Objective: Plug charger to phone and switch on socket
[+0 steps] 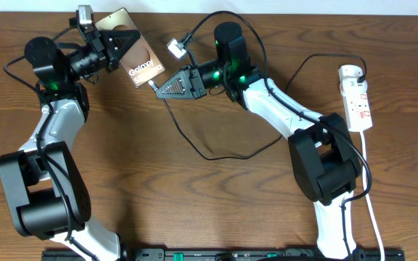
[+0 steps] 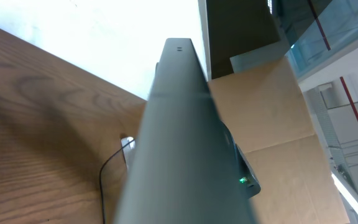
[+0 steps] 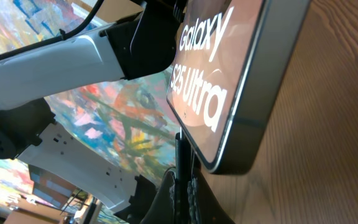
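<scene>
1. Above the surface (image 1: pixel 216 210), upper left: phone (image 1: pixel 142 69) raised, pinched in left tool (image 1: pixel 117 47).
2. At phone's lower corner: charger (image 1: pixel 210 157) tip pinched in right tool (image 1: pixel 158 87).
3. At right edge: socket (image 1: pixel 359 101) flat on surface.

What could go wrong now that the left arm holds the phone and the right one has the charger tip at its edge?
1. The left gripper grips the phone at one end only; a push from the right gripper could twist it or make it slip.
2. Whether the tip lines up with the port is not visible; an off-line push may jam it.
3. The charger loops loosely beside the right arm and might snag.
</scene>
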